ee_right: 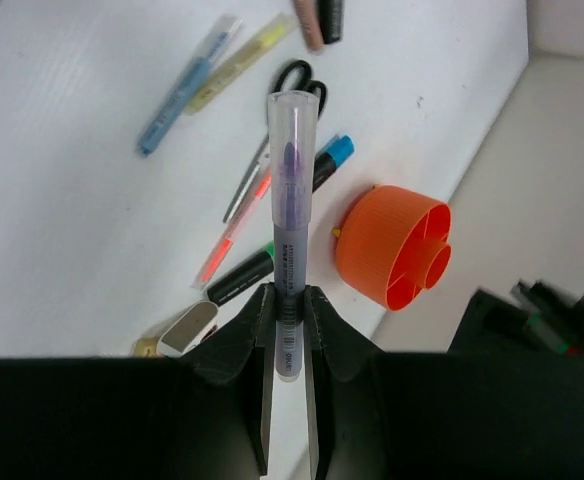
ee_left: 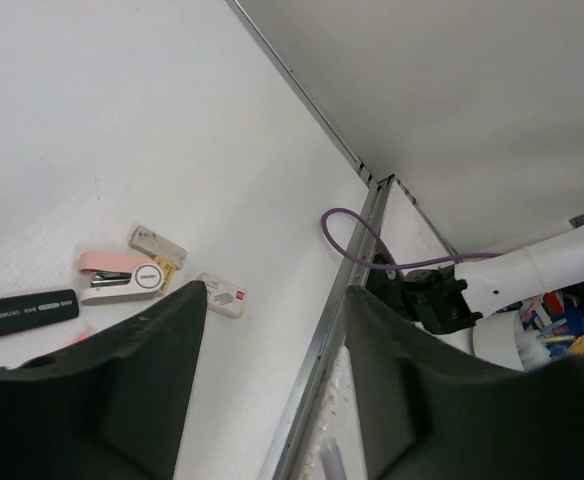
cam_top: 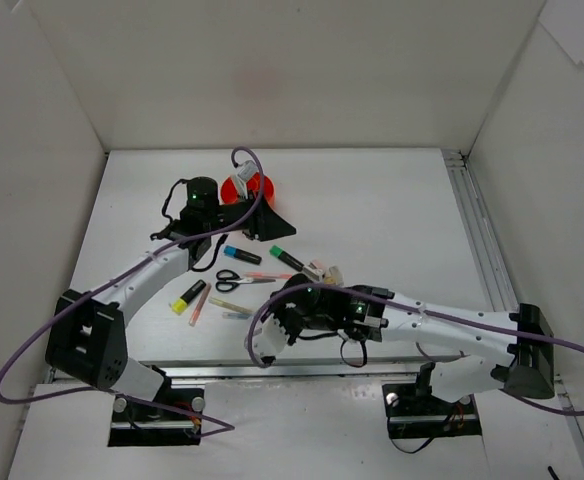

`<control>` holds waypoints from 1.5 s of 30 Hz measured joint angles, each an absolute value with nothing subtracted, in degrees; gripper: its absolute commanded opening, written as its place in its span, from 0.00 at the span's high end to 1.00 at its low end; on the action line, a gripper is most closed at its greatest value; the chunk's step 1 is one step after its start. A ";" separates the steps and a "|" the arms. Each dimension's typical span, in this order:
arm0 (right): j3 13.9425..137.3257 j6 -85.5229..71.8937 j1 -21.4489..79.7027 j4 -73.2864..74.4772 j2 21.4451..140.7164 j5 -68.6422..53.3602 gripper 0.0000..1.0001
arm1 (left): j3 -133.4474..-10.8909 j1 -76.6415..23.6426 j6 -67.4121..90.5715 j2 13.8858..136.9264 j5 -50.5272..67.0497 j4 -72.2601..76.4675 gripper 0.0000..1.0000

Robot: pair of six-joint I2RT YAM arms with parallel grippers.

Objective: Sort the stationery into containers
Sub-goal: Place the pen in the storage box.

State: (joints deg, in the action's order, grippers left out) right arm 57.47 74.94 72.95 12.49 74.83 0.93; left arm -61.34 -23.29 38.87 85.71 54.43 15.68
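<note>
My right gripper (ee_right: 289,300) is shut on a purple pen with a clear cap (ee_right: 292,190) and holds it above the table. Under it lie black-handled scissors (ee_right: 292,75), a blue highlighter (ee_right: 330,160), a green highlighter (ee_right: 242,275), an orange pen (ee_right: 230,238), a blue pen (ee_right: 177,100) and a yellow pen (ee_right: 237,60). The orange organiser (ee_right: 392,245) stands left of centre. In the top view it (cam_top: 247,188) is at the back, with my open, empty left gripper (cam_top: 270,224) beside it. My right gripper (cam_top: 284,312) hovers near the scattered items.
The left wrist view shows my open gripper (ee_left: 277,295), a pink stapler (ee_left: 122,280), two small erasers (ee_left: 222,297) and a black marker (ee_left: 22,312). A yellow highlighter (cam_top: 187,297) lies left of the scissors (cam_top: 237,280). White walls enclose the table; a metal rail (cam_top: 477,230) runs along the right.
</note>
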 measured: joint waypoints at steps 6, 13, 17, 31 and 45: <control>63.26 66.81 61.93 12.25 74.83 -10.74 1.00 | -59.24 -21.74 34.33 75.13 49.32 8.84 0.06; 66.70 57.93 52.90 13.04 75.02 -24.69 1.00 | -54.61 -13.87 32.05 61.78 40.56 2.72 0.00; 71.59 51.62 46.19 13.50 77.52 -32.27 1.00 | -50.28 -8.73 32.05 53.56 32.93 -3.07 0.00; 80.12 14.46 32.53 -14.20 96.31 -41.65 1.00 | -38.30 -5.82 34.57 31.42 12.45 -20.10 0.01; 84.31 2.83 32.67 -33.34 115.55 -27.09 1.00 | -33.93 -5.45 35.75 35.35 9.56 -21.47 0.01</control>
